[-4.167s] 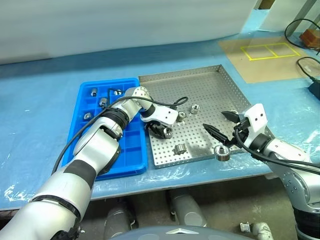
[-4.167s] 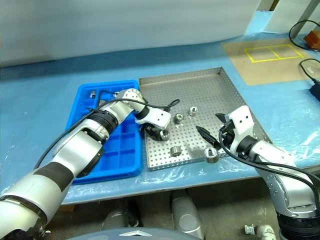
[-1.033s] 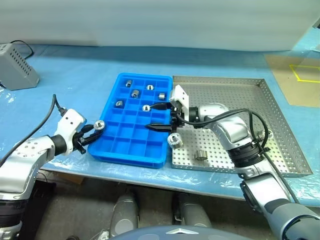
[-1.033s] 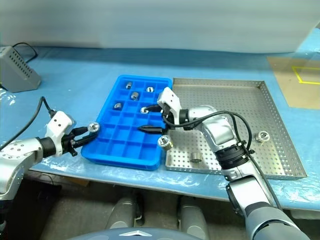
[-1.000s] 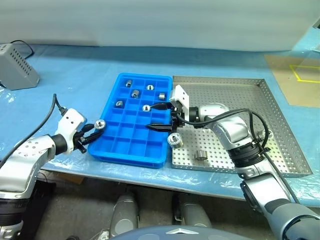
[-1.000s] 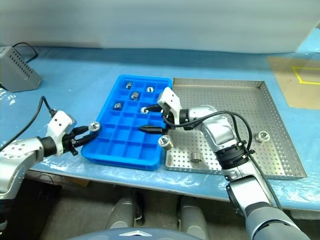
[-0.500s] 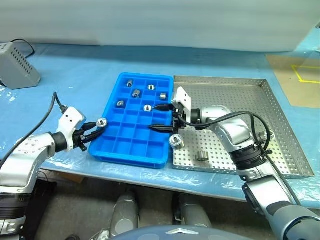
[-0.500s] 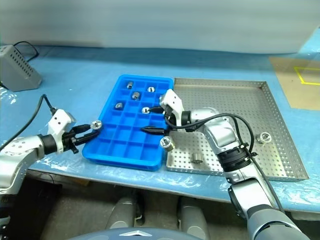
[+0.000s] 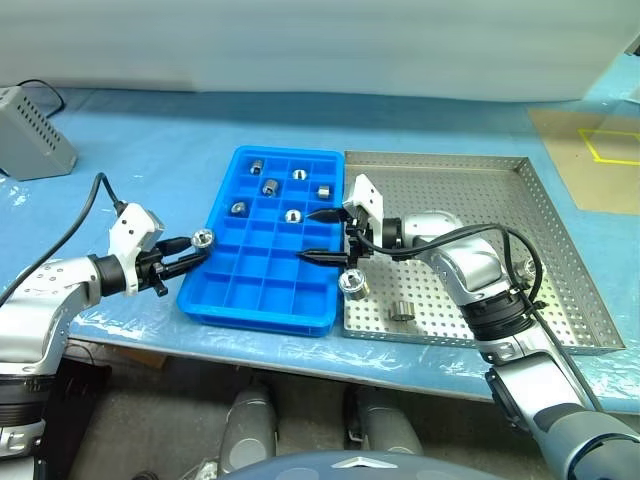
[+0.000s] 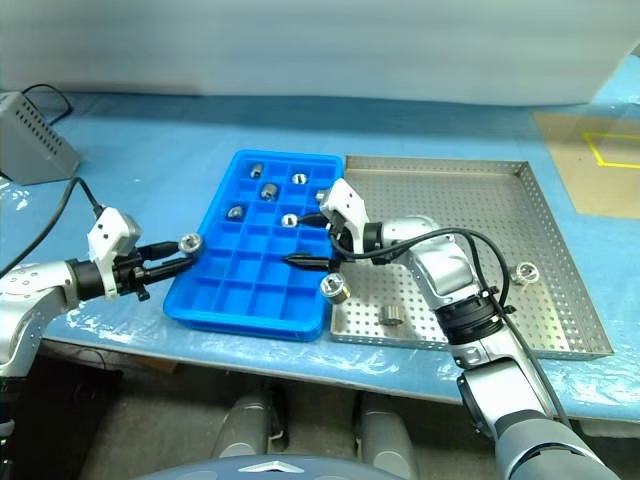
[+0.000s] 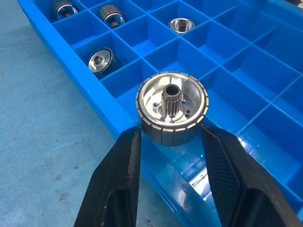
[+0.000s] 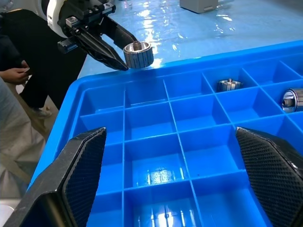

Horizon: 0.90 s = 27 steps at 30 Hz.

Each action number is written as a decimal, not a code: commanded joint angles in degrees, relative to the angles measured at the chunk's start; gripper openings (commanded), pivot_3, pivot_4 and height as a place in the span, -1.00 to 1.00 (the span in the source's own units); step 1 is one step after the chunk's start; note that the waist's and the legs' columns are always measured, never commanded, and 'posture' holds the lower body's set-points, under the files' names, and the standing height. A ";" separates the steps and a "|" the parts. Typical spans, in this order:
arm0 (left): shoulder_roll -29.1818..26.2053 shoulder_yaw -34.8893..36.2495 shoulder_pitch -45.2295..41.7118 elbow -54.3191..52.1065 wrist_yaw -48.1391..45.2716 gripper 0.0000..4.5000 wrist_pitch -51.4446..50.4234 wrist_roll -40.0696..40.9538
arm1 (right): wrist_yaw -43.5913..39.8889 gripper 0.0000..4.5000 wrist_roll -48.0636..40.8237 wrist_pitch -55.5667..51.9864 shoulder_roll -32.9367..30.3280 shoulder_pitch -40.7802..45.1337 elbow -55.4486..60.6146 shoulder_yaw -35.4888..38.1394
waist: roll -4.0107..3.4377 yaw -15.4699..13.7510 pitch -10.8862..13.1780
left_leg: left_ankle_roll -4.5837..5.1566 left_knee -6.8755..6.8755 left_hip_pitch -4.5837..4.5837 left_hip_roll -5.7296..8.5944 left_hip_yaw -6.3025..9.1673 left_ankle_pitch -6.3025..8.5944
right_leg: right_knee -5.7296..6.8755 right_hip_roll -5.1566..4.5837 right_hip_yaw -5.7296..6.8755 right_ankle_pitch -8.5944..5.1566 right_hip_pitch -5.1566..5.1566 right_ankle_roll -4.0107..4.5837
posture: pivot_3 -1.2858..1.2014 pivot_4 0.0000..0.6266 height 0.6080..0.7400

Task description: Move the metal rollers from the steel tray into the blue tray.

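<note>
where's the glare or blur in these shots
Right wrist view: bright glare on the blue table cover behind the blue tray; own fingers soft. Left wrist view: held metal roller sharp, reflections on the tray floor. Head views: even light.

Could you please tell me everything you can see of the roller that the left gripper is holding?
The roller is a short, shiny silver metal cylinder with a ribbed side wall, a recessed face with small holes and a toothed hub standing in its centre. It sits face up, clamped between the left gripper's two black fingers, just above the outer rim of the blue tray, over an empty edge compartment. Nothing else touches it.
</note>
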State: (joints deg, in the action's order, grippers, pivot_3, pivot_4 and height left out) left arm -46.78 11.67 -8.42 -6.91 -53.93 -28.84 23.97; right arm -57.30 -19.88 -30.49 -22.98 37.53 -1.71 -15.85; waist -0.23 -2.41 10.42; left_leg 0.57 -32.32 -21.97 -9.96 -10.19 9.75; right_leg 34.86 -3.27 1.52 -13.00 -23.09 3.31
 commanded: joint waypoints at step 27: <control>1.43 -4.94 -3.91 -0.49 2.12 0.57 -0.61 -2.43 | 1.02 1.00 -0.70 -0.24 -0.97 -1.19 3.75 2.19 | 0.01 0.09 -0.01 | -0.04 -0.01 0.09 0.01 0.00 -0.04 | 0.08 0.00 -0.01 0.00 0.05 0.01 | -0.06 -0.52 1.00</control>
State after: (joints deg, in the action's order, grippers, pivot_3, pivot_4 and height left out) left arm -45.21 6.76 -11.36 -5.59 -51.98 -29.38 21.36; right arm -56.23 -19.63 -30.69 -23.80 36.39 -0.94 -15.65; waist -0.21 -2.32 10.41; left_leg 0.53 -32.33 -21.88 -9.95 -10.19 9.71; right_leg 34.94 -3.27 1.50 -13.00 -23.03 3.32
